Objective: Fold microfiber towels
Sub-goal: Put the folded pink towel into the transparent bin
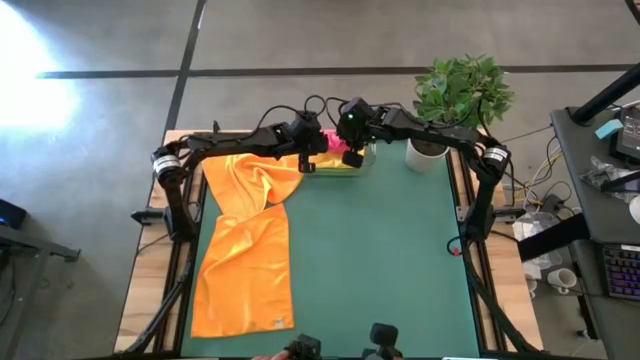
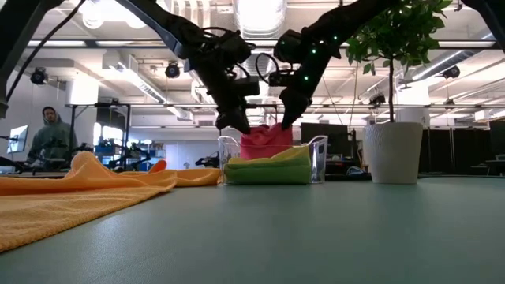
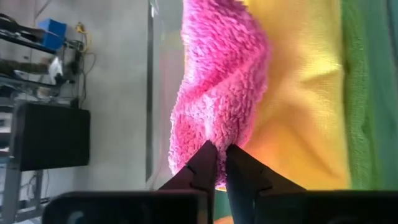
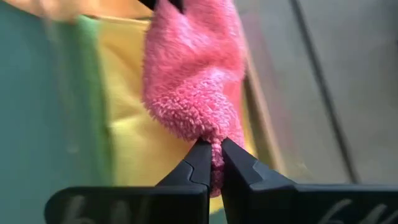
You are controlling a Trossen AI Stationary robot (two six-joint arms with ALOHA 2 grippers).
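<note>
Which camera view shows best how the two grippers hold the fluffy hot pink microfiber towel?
The low view: the fluffy hot pink microfiber towel is lowered into the clear plastic tray, pinched by the left gripper and the right gripper. Each wrist view shows only one pinch. The high view shows just a pink spot.

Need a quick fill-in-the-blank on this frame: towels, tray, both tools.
1. Both tools pinch the ____ towel.
2. That towel is lowered into the clear tray, where a yellow towel lies on a ____ one.
3. The towel spread on the mat is ____.
4. The left tool and right tool are both ____.

Missing: pink; green; orange; shut
</note>
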